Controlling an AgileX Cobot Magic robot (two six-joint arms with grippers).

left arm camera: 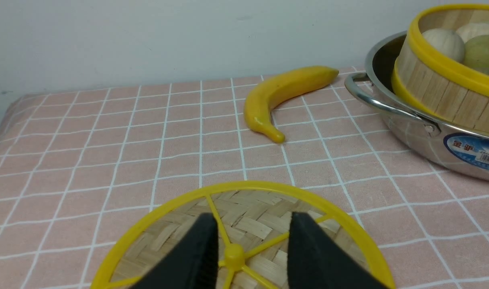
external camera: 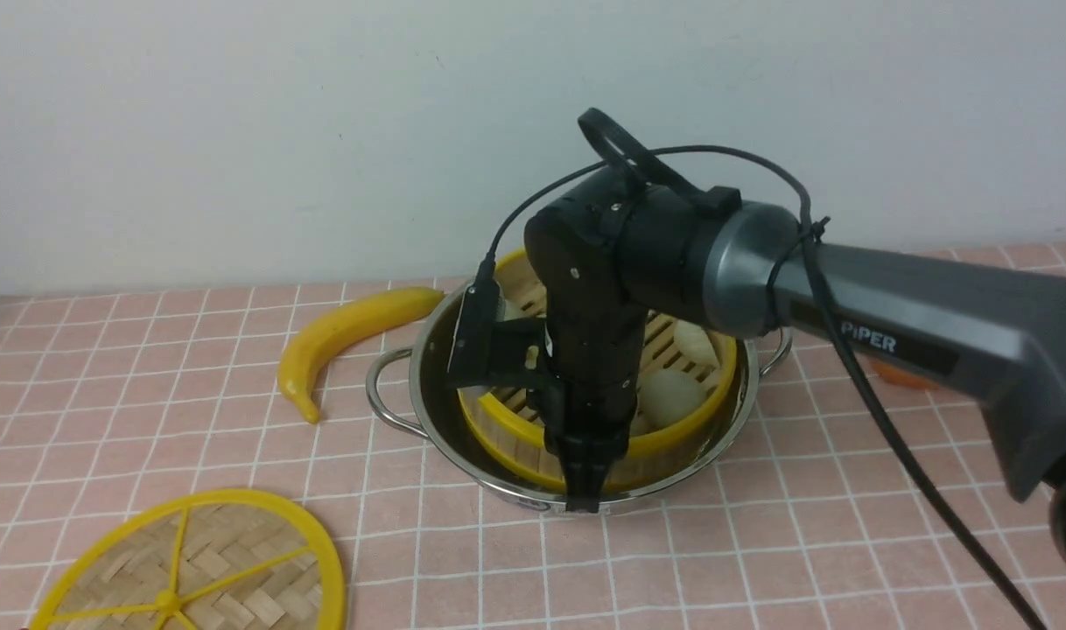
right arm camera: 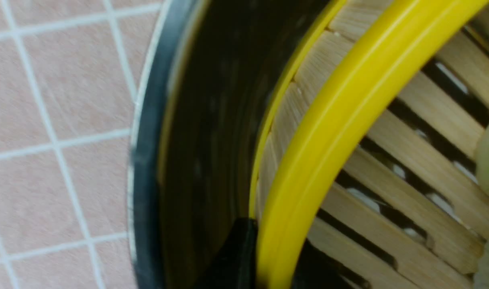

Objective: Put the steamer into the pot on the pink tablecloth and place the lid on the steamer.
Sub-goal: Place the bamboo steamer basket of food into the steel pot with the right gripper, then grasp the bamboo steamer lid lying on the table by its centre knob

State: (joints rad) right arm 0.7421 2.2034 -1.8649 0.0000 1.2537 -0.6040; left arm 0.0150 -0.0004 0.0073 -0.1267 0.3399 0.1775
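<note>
The steamer point(external camera: 673, 437), a bamboo basket with a yellow rim and pale bun toys inside, sits a little tilted in the shiny pot point(external camera: 435, 411) on the pink tablecloth point(external camera: 760, 542). My right gripper point(external camera: 585, 490) reaches down at the steamer's near rim. In the right wrist view one finger point(right arm camera: 234, 257) is outside the yellow rim point(right arm camera: 333, 120) and the other inside, shut on it. The lid point(external camera: 200, 569) lies flat at the front left. My left gripper point(left arm camera: 252, 216) is held part open well short of the lid point(left arm camera: 248, 200), pointing nearly level.
A yellow banana point(external camera: 340, 337) lies on the cloth left of the pot's loop handle point(external camera: 384, 394). Something orange point(external camera: 901, 374) peeks out behind the right arm. A pale wall closes off the far edge of the cloth.
</note>
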